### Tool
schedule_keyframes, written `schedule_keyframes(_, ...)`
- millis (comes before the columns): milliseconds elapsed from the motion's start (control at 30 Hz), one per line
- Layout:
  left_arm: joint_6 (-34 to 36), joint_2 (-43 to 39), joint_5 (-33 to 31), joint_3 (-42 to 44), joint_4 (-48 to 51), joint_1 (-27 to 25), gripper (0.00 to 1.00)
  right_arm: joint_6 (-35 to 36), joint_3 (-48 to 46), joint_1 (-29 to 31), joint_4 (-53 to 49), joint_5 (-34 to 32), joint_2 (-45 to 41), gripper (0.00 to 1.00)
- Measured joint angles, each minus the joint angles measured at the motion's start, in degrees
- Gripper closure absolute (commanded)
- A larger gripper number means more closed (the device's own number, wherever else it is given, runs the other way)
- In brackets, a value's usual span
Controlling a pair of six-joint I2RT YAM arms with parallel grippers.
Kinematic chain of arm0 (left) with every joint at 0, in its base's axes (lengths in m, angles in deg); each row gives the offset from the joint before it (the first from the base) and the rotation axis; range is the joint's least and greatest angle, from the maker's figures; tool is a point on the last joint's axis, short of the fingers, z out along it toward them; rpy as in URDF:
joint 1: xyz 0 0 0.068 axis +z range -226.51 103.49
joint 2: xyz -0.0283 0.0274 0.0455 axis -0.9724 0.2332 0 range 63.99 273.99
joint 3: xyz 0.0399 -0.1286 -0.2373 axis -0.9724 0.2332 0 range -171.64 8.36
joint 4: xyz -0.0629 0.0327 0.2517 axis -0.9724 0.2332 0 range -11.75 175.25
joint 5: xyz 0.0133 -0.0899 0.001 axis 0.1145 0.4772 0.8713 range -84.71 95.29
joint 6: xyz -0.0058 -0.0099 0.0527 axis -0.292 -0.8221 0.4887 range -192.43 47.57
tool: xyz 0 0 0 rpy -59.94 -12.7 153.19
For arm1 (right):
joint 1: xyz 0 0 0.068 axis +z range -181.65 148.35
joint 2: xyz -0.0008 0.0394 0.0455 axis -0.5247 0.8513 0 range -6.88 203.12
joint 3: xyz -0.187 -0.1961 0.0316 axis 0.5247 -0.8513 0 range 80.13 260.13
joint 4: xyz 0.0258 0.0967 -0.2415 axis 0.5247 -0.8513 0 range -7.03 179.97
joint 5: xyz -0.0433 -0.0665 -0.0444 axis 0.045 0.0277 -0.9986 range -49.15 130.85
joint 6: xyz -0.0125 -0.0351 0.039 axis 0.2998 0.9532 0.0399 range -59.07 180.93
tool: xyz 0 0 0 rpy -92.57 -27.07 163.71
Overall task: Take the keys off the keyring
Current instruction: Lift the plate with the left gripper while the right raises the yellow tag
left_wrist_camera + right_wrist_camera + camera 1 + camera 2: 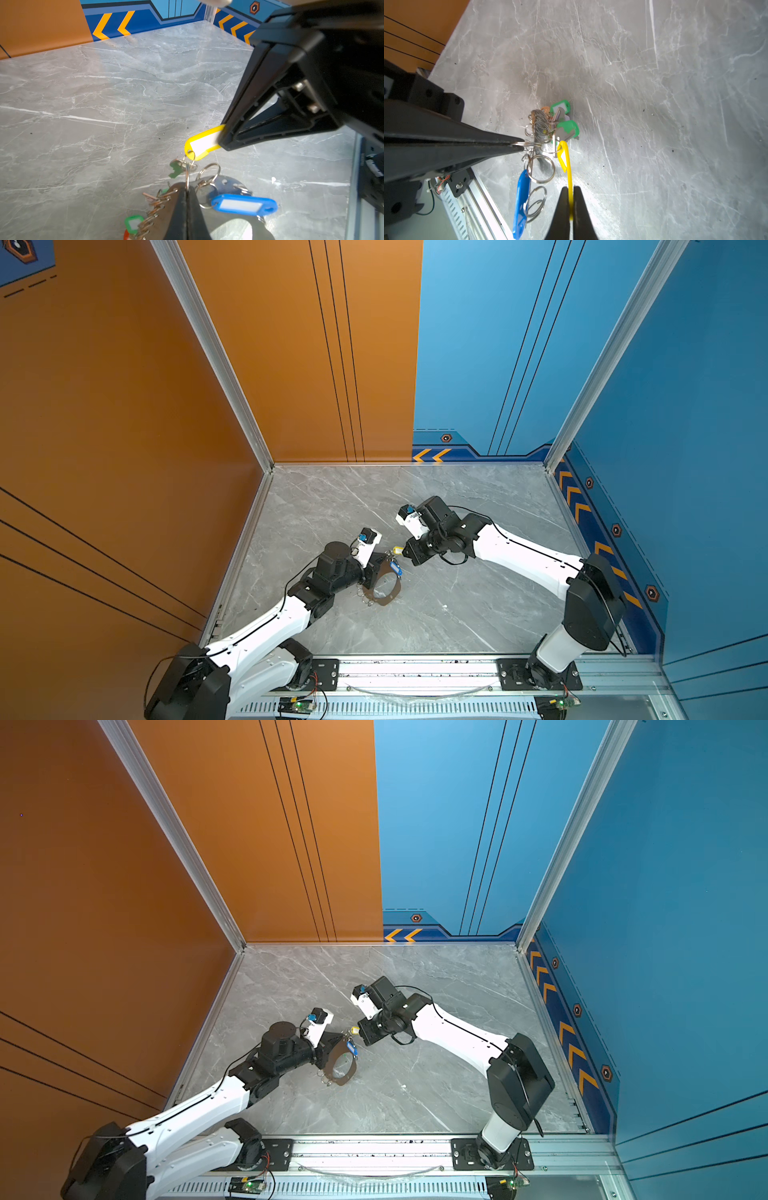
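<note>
On the left, my left fingers (187,188) are pressed fully together, pinching a small split ring (522,143) at the rim of the keyring (380,600). The big flat hoop stands tilted on edge under my wrist, left of the middle of the grey marble worktop (457,614) in both top views; I cannot tell whether its lower rim touches the worktop. More loose split rings line its edge, and the keys (560,133) hang from it in a bunch, two green tags (560,107) among them on the far side of the hoop from the blue tag (243,205). The blue tag dangles just beside my left fingertips. A thin ring leads away from my pinch to a small dark key (175,169) and to the yellow tag (202,143), which stretches out toward my other arm. On the right, my right fingers (570,188) are clamped shut on the far end of that yellow tag, held edge-on between them. The two sets of fingertips are near each other but apart, joined only by the tag and its ring.
</note>
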Motion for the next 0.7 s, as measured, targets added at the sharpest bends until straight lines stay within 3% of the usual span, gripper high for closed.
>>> schedule_keyframes(333,-7.4,-2.2,16.1,0.0,-3.2,7.6,1.00,-2.7,-7.0,2.4,5.6,0.0,-8.6,0.98)
schedule_keyframes(700,-13.9,-0.1,25.2,-1.7,-10.6,9.6,1.00,-4.1,-6.6,3.1,7.3,0.0,-9.9,0.99)
